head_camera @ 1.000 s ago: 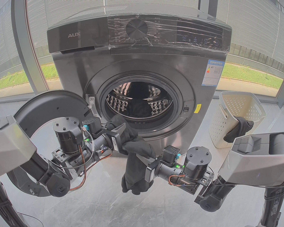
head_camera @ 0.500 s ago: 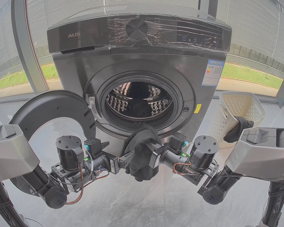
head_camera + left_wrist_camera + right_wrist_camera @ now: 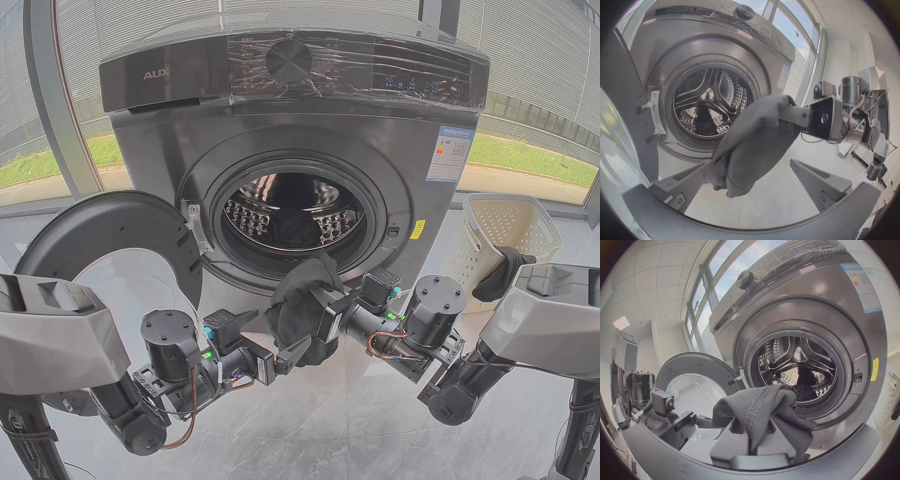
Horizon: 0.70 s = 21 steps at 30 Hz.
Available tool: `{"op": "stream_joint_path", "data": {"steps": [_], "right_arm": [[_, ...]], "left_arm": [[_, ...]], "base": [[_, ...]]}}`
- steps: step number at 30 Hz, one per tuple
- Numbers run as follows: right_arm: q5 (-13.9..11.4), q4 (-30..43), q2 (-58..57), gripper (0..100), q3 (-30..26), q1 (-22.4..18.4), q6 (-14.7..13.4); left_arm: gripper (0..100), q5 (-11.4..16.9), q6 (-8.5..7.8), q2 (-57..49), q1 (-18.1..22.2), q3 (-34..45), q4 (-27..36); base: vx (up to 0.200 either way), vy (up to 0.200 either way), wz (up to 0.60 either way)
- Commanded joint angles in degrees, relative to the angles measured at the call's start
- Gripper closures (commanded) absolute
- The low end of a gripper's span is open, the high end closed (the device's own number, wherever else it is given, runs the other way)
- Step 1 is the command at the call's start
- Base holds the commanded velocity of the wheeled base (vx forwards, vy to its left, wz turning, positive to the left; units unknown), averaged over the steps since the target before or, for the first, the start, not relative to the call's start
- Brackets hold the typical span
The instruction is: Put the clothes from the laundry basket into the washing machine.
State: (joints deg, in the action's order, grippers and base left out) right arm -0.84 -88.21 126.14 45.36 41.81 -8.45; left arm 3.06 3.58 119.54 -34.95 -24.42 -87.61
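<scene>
Starting at your left, you have the door (image 3: 106, 231) of the washing machine (image 3: 350, 125) swung fully open, hanging off its hinge beside the round opening; in front of it and lower down sits the left gripper (image 3: 282, 325), its jaws spread wide and gripping nothing. In the left wrist view that left gripper (image 3: 750, 162) has the black garment (image 3: 753, 137) hanging in the gap between its jaws; the cloth's lower edge overlaps the tip of one jaw, but you cannot tell whether it touches. At the middle, the black garment (image 3: 300, 306) hangs bunched just below the lip of the opening, in front of the machine and above the floor (image 3: 312, 425), outside the drum (image 3: 294, 206); inside the drum a dark piece of clothing (image 3: 294, 230) lies at the bottom. Just right of the bundle, the right gripper (image 3: 315, 294) has its jaws closed on the garment's upper part; the right wrist view shows the right gripper (image 3: 756, 427) pinching a fold, with the black garment (image 3: 765, 399) draped over both sides of the jaws and the drum (image 3: 797, 365) beyond. Farther right, beside the machine, stands the laundry basket (image 3: 500, 231) on the floor; a black cloth (image 3: 506, 272) droops over its front rim.
</scene>
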Motion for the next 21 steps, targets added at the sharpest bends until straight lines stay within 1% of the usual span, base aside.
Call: {"op": "stream_joint_path", "data": {"steps": [1,2,4,10,17,18,21], "right_arm": [[-0.04,-0.29,-0.36,100,-0.01,0.29,0.01],[-0.04,-0.29,-0.36,100,-0.01,0.29,0.01],[-0.04,-0.38,-0.45,100,-0.27,0.37,0.01],[-0.04,-0.38,-1.07,100,-0.36,1.08,0.01],[0.05,-0.38,-1.07,100,-0.54,2.4,-0.17],[0.14,-0.38,-1.07,100,-0.54,2.66,-0.17],[0.4,-0.38,-1.07,100,-0.54,2.83,-0.17]], "left_arm": [[0,0.02,-0.07,8.34,0.15,-3.97,-1.51],[0,0.02,-0.07,8.52,0.15,-4.15,-1.51],[0,0.1,0.02,10.01,1.2,-7.4,-1.42],[0,0.1,-0.33,13.44,2.43,-11.44,-1.42],[0,-0.07,-0.24,15.28,2.34,-14.96,-1.42],[100,-0.07,-0.24,15.37,2.17,-15.13,-1.42],[100,-0.16,-0.16,15.81,1.99,-15.75,-1.51]], "base": [[0.0,0.0,0.0],[0.0,0.0,0.0],[0.0,0.0,0.0],[0.0,0.0,0.0],[0.0,0.0,0.0],[0.0,0.0,0.0],[0.0,0.0,0.0]]}}
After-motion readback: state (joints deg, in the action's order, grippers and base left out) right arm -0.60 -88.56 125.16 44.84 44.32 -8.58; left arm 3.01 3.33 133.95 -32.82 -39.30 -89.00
